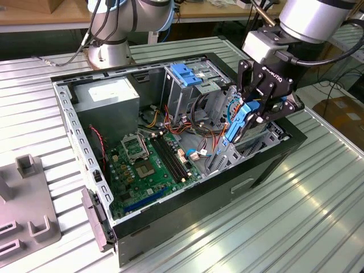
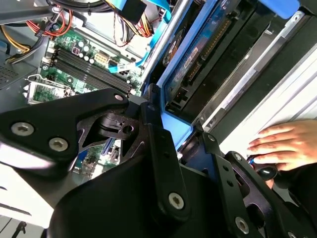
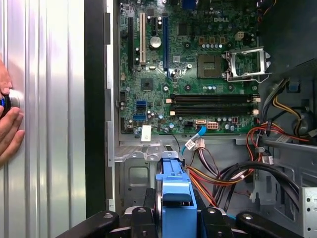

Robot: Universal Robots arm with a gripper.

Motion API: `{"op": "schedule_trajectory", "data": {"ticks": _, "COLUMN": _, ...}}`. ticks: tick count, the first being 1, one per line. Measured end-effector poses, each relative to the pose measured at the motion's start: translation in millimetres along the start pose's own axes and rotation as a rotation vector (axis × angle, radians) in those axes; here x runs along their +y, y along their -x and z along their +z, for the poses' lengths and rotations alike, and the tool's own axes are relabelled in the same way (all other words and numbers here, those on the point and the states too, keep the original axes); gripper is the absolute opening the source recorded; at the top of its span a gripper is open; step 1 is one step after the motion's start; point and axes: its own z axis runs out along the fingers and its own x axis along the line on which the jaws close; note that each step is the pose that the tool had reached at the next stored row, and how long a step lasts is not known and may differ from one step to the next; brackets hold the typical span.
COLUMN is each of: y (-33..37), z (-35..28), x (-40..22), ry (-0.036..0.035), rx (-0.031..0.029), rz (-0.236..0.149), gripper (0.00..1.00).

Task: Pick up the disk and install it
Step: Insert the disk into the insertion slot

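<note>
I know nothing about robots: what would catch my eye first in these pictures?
The black gripper stands out first, clamped on the flat grey-metal disk with its bright blue plastic rail, held on edge over the exterior view's right side of the open black computer case. Inside lies the green motherboard. In the second wrist view, a person's hand rests on the ribbed metal table.

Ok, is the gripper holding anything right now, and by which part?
Yes: the gripper is shut on the disk, clamping the end of its blue carrier rail.
</note>
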Motion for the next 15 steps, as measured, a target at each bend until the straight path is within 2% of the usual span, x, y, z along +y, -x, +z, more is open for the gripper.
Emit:
{"op": "schedule_trajectory", "data": {"ticks": 2, "y": -0.1, "z": 4.0, "x": -0.1, "ry": 0.0, "rx": 0.0, "rz": 0.0, "gripper": 0.37}}
{"op": "schedule_trajectory", "data": {"ticks": 14, "y": -0.1, "z": 4.0, "x": -0.1, "ry": 0.0, "rx": 0.0003, "rz": 0.0, "gripper": 0.38}}
{"op": "schedule_trajectory", "data": {"ticks": 15, "y": -0.1, "z": 4.0, "x": -0.1, "ry": 0.0, "rx": 0.0002, "rz": 0.0, "gripper": 0.44}}
